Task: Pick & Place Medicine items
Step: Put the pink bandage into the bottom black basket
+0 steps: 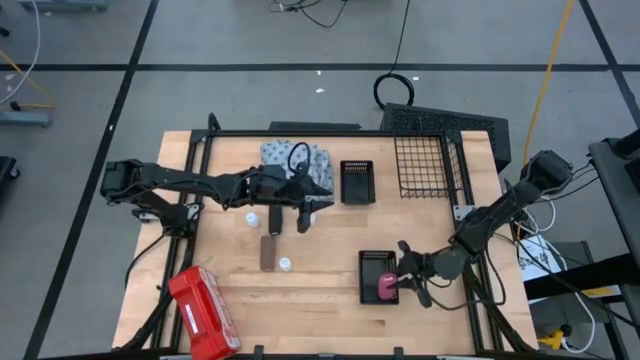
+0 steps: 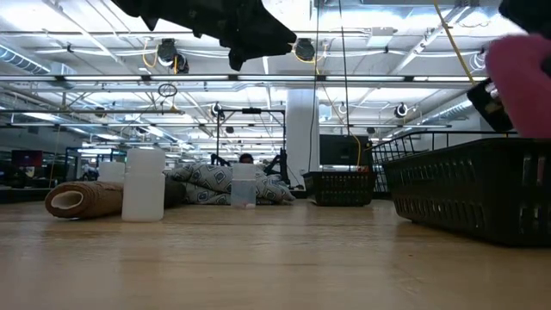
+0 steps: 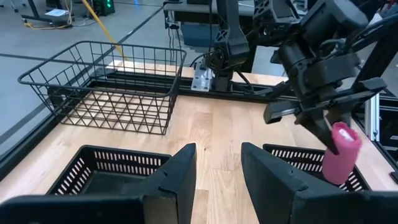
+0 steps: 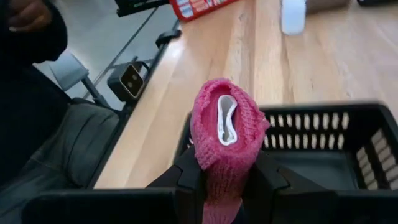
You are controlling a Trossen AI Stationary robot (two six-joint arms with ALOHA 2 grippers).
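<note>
Clamped between the right gripper's (image 1: 405,283) two dark fingers (image 4: 186,175) is the pink-red knitted oblong tube (image 4: 225,134), standing upright with its white-lined open end facing up, held just above the small black slotted plastic tray (image 1: 366,262) at the near right of the wooden table (image 1: 320,290). From the left wrist view the same tube (image 3: 341,152) hangs at the rim of that tray, pinched from both sides. Over the middle of the table, the left gripper (image 1: 303,215) holds its fingers (image 3: 169,177) apart with nothing between them, hovering beside a second black slotted tray (image 1: 356,181) and near the blue-white patterned cloth (image 1: 285,155) bunched at the far side. A black wire basket (image 1: 423,166) sits to the right of that second tray. Below the left gripper lie the brown oblong tube (image 1: 268,251) and two tiny white round bottles (image 1: 252,219), one just beside the tube's far end and the other (image 1: 285,264) close to its near end. At the table's near left corner, well apart from the rest, rests a large red plastic case (image 1: 203,312), lying at an angle.
</note>
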